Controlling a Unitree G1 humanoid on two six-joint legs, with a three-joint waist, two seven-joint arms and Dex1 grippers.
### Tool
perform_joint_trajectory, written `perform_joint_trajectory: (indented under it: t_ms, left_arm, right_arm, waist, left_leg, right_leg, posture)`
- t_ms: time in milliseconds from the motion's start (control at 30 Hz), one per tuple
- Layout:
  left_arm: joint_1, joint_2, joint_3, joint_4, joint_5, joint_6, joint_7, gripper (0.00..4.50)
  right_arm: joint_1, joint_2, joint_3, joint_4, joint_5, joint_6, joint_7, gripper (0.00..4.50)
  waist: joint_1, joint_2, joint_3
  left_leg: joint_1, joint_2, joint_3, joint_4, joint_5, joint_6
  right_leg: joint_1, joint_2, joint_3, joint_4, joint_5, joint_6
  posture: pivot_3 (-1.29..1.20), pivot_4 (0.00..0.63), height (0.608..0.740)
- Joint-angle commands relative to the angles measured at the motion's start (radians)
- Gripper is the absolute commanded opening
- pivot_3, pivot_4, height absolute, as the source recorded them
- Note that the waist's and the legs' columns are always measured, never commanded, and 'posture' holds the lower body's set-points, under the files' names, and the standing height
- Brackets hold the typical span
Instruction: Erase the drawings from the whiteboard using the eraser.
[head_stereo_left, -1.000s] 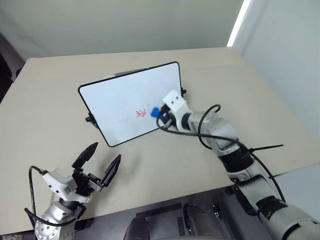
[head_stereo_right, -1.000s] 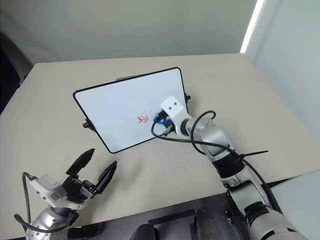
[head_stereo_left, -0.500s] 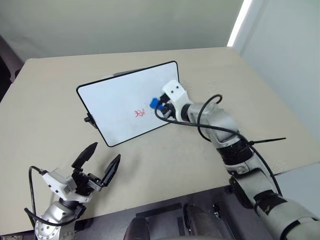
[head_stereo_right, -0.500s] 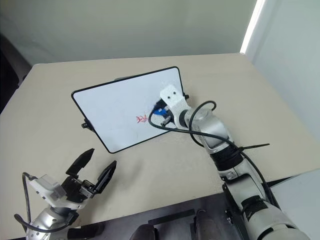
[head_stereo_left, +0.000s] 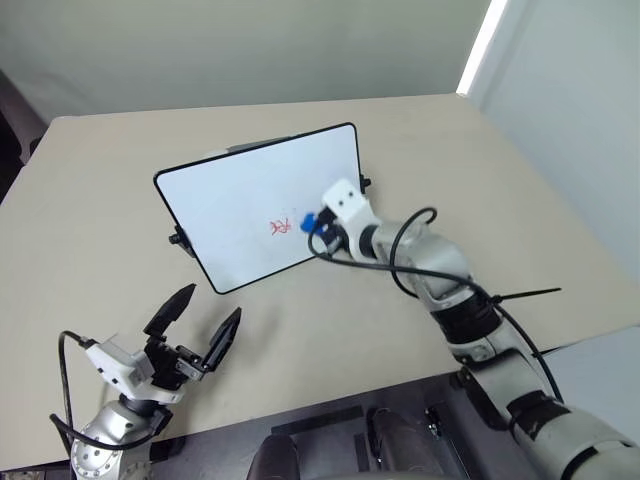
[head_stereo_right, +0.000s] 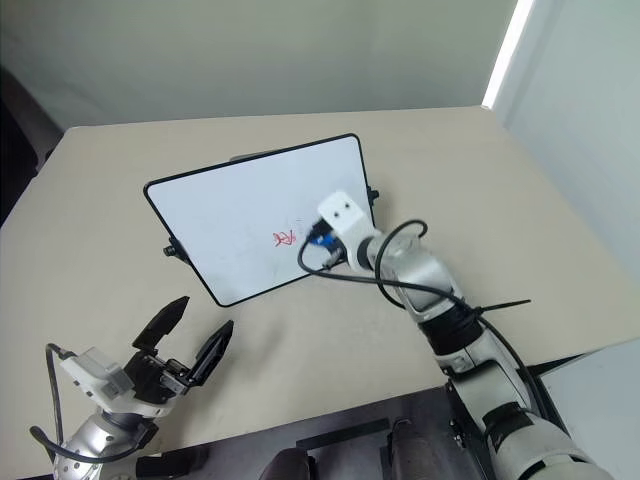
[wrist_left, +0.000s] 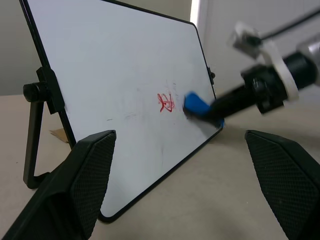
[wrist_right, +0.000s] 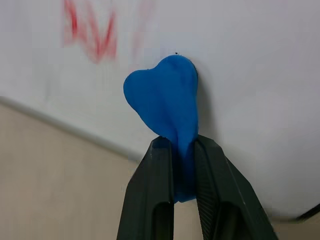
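Landmark: the whiteboard stood propped on its black stand on a beige table, tilted back, with a thin black frame and small black knobs at its sides. Everything below is placed relative to it.

My right pincer: my two black fingers were pinched tight on the eraser, gripping its narrow end. My wrist reached in over the board's lower right part, with a black cable looping off behind it.

Eraser: a bright blue block, its free end pressed flat against the board's white face, low on the board and not far above the bottom frame edge. Seen from my right wrist, the soft blue end looked squashed against the surface.

Drawings: a small red scribble of thin marker lines sat on the board's face, just beside the eraser on the side away from my right arm. The eraser did not cover it; a narrow strip of white showed between the two.

My left pincer: my fingers were spread wide apart with nothing between them. It hung over the table in front of the board's lower left corner, well apart from the board, pointing toward its face.

Board surface: apart from the red marks, the face looked white, with a few very faint grey smudges near the scribble.
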Motion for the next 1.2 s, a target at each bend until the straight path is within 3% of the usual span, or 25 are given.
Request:
perform_joint_trajectory:
  t_ms: [33,633,1200]
  left_arm:
    - [0.002,0.002,0.011,-0.004,0.000,-0.007,-0.006,4.50]
    - [-0.013,-0.007,0.005,0.002,0.013,-0.005,0.002,4.50]
    - [-0.023,0.003,0.032,0.032,0.000,-0.004,0.001,4.50]
  right_arm:
    - [-0.017,0.003,0.004,-0.015,-0.015,0.005,0.000,0.32]
    - [-0.225,0.035,-0.133,-0.022,-0.004,-0.066,-0.019,0.32]
    - [-0.059,0.027,-0.019,0.025,-0.018,-0.038,0.053,0.32]
  waist:
    - [0.000,0.000,0.000]
    - [-0.002,0.001,0.000]
    - [-0.001,0.000,0.000]
  left_leg:
    - [0.000,0.000,0.000,0.000,0.000,0.000]
    - [-0.001,0.000,0.000,-0.001,0.000,0.000]
    - [-0.001,0.000,-0.001,-0.001,0.000,-0.001]
  right_leg:
    - [0.000,0.000,0.000,0.000,0.000,0.000]
    - [-0.002,0.000,0.000,0.000,0.000,0.000]
    - [-0.002,0.000,0.000,0.001,0.000,0.000]
  posture:
    - [0.00,0.150,0.740]
    - [0.00,0.150,0.740]
    - [0.00,0.150,0.740]
